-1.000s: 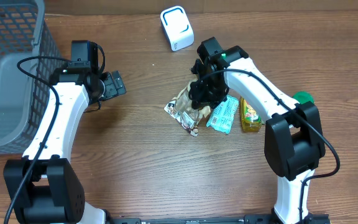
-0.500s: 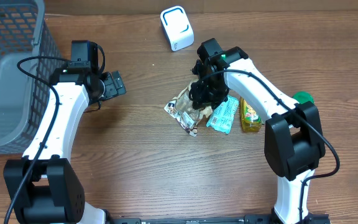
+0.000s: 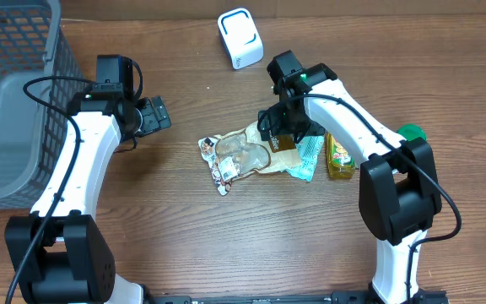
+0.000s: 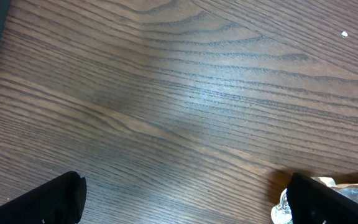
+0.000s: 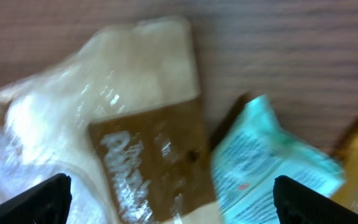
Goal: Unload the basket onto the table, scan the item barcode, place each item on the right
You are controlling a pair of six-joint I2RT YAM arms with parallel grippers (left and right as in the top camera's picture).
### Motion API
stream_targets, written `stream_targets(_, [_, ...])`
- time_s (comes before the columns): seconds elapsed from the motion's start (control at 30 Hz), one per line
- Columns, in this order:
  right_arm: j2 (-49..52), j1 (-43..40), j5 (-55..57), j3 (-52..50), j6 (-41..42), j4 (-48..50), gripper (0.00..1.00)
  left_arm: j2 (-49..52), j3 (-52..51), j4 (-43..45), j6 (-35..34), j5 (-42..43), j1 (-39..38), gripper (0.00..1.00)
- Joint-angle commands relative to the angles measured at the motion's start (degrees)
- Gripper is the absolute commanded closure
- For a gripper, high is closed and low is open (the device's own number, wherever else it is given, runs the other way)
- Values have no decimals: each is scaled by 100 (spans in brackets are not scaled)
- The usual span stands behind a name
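The clear snack pouch (image 3: 241,156) has just been released by the right gripper (image 3: 278,135), now spread wide above it, and lies flat at the middle of the table (image 3: 184,245). The left gripper (image 3: 157,114) is spread, empty (the scan is judged undone; regrasping seems needed).

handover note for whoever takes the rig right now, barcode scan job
The left end effector is open and empty over the table.
The right end effector is open, holding nothing, above the clear snack bag.
Bag lies flat next to the teal packet and yellow item; white scanner at the far edge.
Done: nothing at the scanner.
Left: grasp an item, show its barcode to the scanner.
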Motion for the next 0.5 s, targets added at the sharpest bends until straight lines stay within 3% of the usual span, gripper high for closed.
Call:
stream_targets(0.0, [-57, -37, 660, -101, 317, 240, 0, -11, 39, 0, 87, -74, -11, 0])
stream_targets(0.47, [-57, -37, 654, -149, 315, 577, 0, -11, 39, -2, 87, -74, -11, 0])
